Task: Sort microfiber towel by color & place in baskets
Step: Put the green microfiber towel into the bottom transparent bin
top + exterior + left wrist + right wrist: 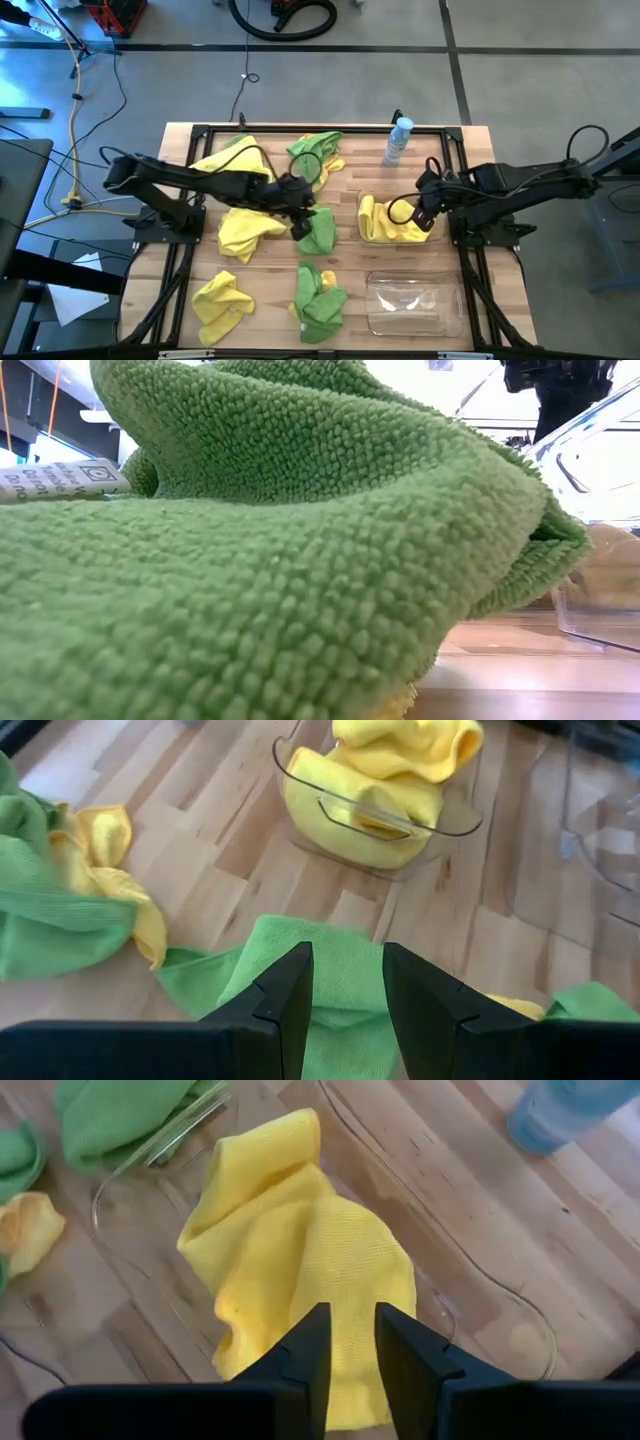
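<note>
Trouble could be expected from the green towel (318, 231) at mid-tabletop: a yellow towel (245, 228) was seen touching its edge, so a shallow pinch by the left claw (300, 224) might drag both colours together, or only a loose fold might be caught and shed on the way to the empty basket (415, 304). The left claw was moving high above that green cloth, its fingers (283, 1003) parted narrowly with nothing between them, the cloth lying directly beneath and slightly ahead. The right claw (424, 215) was poised over the filled basket (362, 215), where yellow cloth (305, 1260) lay bunched; its fingers were likewise narrowly apart and empty. More towels were left scattered across the tabletop (270, 290), and a bottle (399, 140) stood at the far edge.
</note>
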